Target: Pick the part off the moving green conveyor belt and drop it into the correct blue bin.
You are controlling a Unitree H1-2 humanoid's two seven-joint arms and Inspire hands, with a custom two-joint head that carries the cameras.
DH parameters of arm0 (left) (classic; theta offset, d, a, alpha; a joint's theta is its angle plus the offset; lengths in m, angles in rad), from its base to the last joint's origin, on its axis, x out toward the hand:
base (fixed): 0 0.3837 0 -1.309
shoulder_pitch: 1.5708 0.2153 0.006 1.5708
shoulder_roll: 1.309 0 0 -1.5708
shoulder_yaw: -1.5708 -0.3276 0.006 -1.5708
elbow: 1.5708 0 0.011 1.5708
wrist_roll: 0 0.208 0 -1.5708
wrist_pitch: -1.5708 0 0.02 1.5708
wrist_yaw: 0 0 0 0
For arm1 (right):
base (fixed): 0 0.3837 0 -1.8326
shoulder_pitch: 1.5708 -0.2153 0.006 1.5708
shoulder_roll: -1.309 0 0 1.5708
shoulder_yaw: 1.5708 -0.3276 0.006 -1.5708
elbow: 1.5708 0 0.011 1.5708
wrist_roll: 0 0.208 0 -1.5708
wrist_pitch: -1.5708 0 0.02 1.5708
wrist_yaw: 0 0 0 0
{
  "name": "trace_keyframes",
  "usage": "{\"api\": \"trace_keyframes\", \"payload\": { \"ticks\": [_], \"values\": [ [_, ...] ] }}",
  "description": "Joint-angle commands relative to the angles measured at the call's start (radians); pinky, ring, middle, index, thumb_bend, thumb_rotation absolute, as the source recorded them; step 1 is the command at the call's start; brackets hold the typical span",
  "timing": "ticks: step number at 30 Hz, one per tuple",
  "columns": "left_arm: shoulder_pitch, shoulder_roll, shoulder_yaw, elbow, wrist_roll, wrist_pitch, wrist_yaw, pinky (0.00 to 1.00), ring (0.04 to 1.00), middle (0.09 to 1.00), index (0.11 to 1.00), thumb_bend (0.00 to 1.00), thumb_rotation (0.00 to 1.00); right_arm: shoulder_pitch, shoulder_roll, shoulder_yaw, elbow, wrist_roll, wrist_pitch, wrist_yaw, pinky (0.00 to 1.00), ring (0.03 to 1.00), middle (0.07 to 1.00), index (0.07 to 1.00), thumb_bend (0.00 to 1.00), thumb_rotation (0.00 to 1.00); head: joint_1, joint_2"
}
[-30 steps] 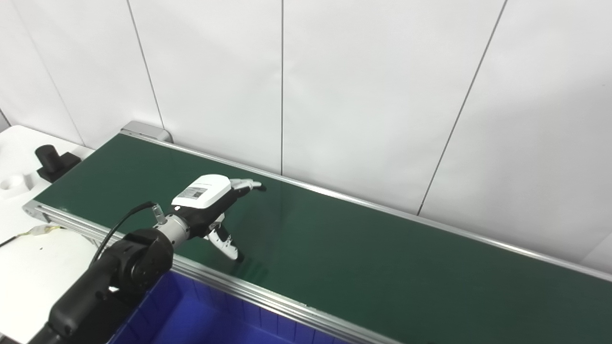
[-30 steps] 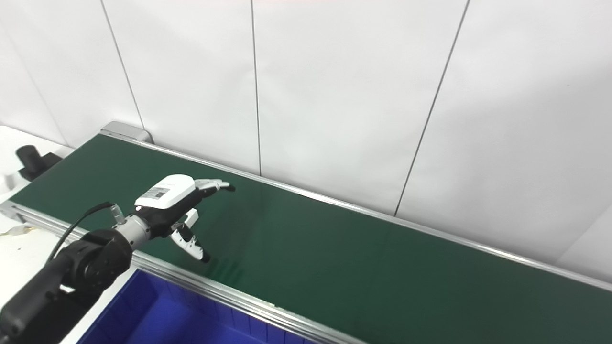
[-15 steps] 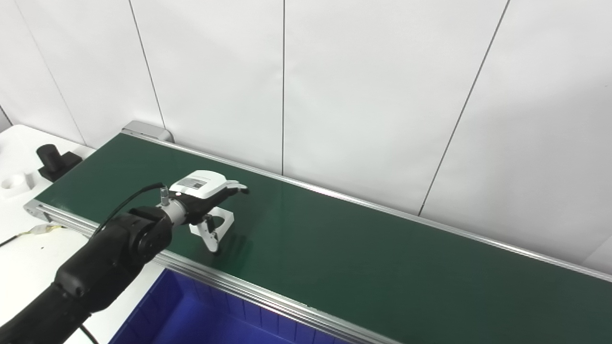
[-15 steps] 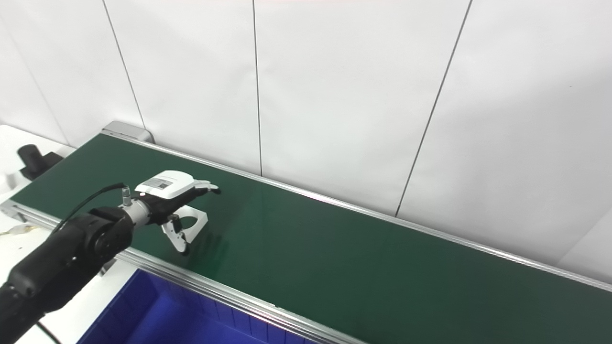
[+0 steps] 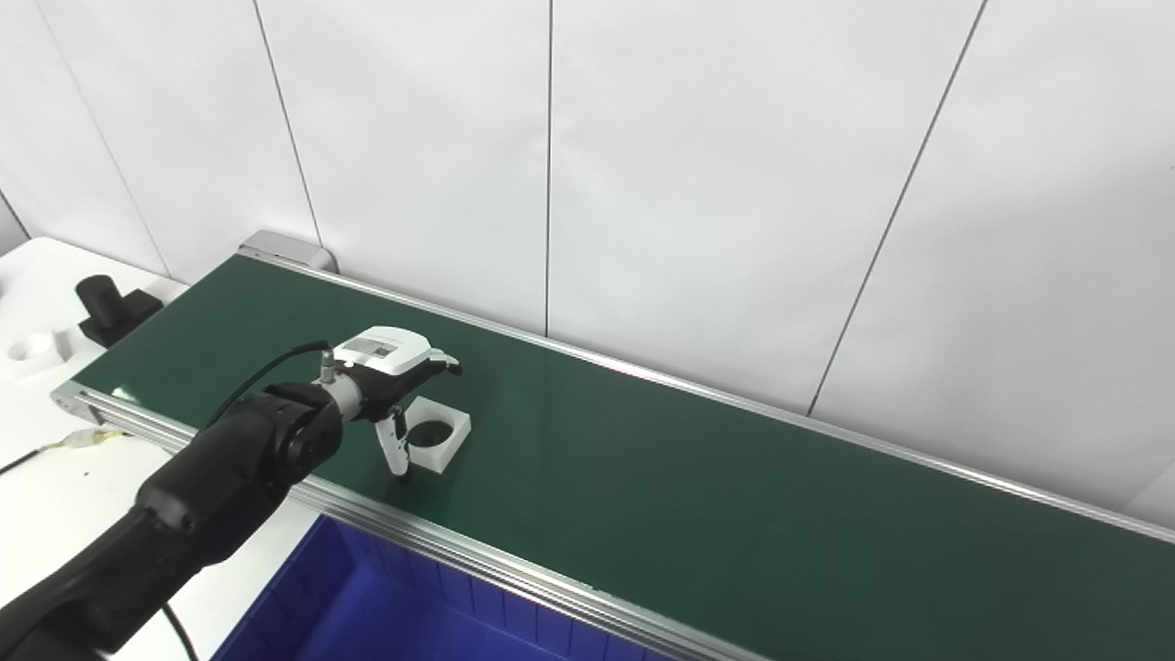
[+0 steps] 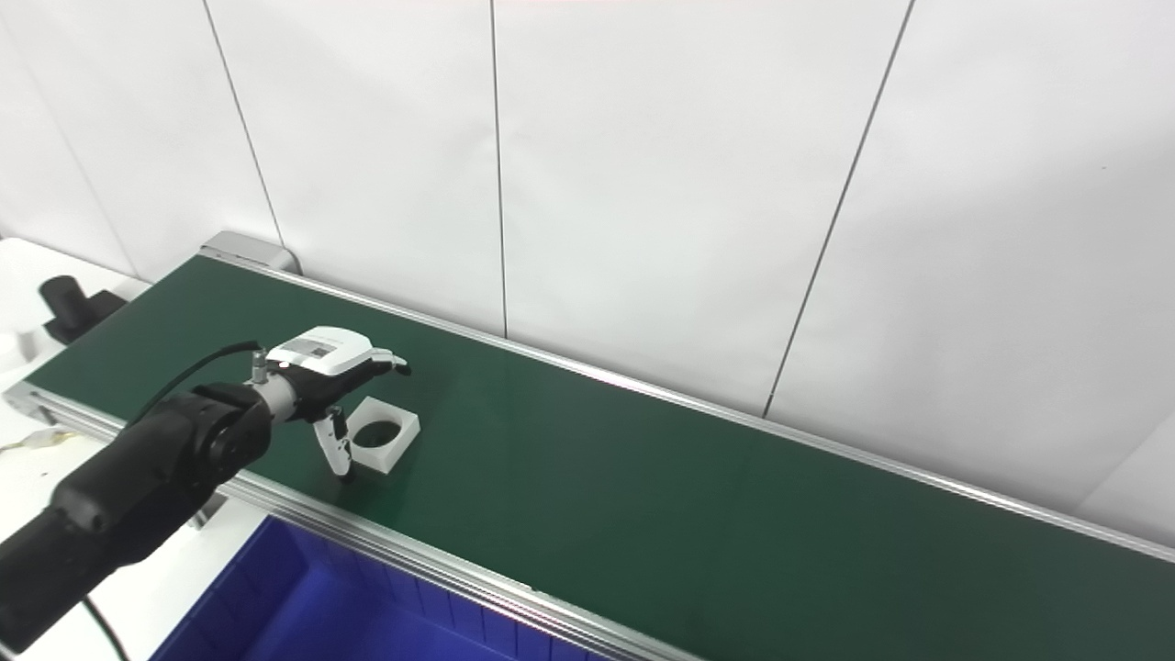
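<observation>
At left of frame my left hand [image 6: 335,372] hangs spread over the belt [image 6: 643,496], thumb beside the white part [image 6: 384,432].

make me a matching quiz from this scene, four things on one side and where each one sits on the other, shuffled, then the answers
Things:
1. white square part
2. left hand
3. blue bin
4. black cylinder

Places:
A. below the near rail of the conveyor belt, at the picture's bottom
B. on the white table beyond the belt's left end
C. flat on the belt, near its front edge
D. over the belt, fingers spread around the part's left side

Pairs: 1-C, 2-D, 3-A, 4-B
</observation>
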Motion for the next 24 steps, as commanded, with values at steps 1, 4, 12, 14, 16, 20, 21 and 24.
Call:
{"api": "trace_keyframes", "payload": {
  "ticks": [1,4,12,14,16,20,21,24],
  "values": [
    [-0.047,0.016,-0.004,0.010,0.015,-0.013,0.045,0.84,0.894,0.917,0.884,0.92,0.00,-0.002,0.001,-0.002,-0.032,0.008,-0.051,0.013,0.84,0.887,0.901,0.957,0.78,0.53,-0.002,0.001],
    [-0.063,0.006,-0.026,0.059,0.004,-0.043,0.070,0.80,0.877,0.913,0.881,0.92,0.00,-0.002,0.002,-0.002,-0.031,0.010,-0.052,0.014,0.85,0.889,0.905,0.958,0.78,0.53,-0.003,0.000],
    [-0.099,-0.026,-0.089,0.149,0.014,-0.043,0.092,0.76,0.875,0.901,0.860,0.89,0.00,0.001,0.009,0.001,-0.036,0.007,-0.049,0.010,0.85,0.890,0.907,0.960,0.78,0.53,-0.010,0.002],
    [-0.100,-0.028,-0.107,0.163,0.020,-0.051,0.103,0.74,0.857,0.890,0.854,0.90,0.00,0.002,0.010,0.001,-0.038,0.008,-0.052,0.010,0.85,0.889,0.907,0.961,0.78,0.53,-0.011,0.005],
    [-0.101,-0.029,-0.124,0.175,0.024,-0.059,0.117,0.74,0.843,0.877,0.845,0.91,0.00,0.003,0.012,0.001,-0.038,0.008,-0.053,0.009,0.85,0.889,0.906,0.961,0.78,0.53,-0.012,0.006],
    [-0.096,-0.030,-0.154,0.180,0.030,-0.066,0.127,0.77,0.825,0.865,0.828,0.90,0.00,0.006,0.013,0.000,-0.040,0.007,-0.054,0.007,0.85,0.889,0.905,0.962,0.78,0.54,-0.014,0.008],
    [-0.094,-0.032,-0.158,0.185,0.027,-0.077,0.140,0.77,0.817,0.857,0.817,0.89,0.00,0.006,0.013,0.001,-0.041,0.007,-0.055,0.008,0.85,0.889,0.905,0.962,0.78,0.54,-0.014,0.008],
    [-0.091,-0.030,-0.167,0.210,0.022,-0.119,0.186,0.73,0.723,0.711,0.686,0.84,0.00,0.008,0.013,0.000,-0.045,0.007,-0.053,0.008,0.85,0.890,0.905,0.965,0.79,0.54,-0.012,0.011]
  ]
}}
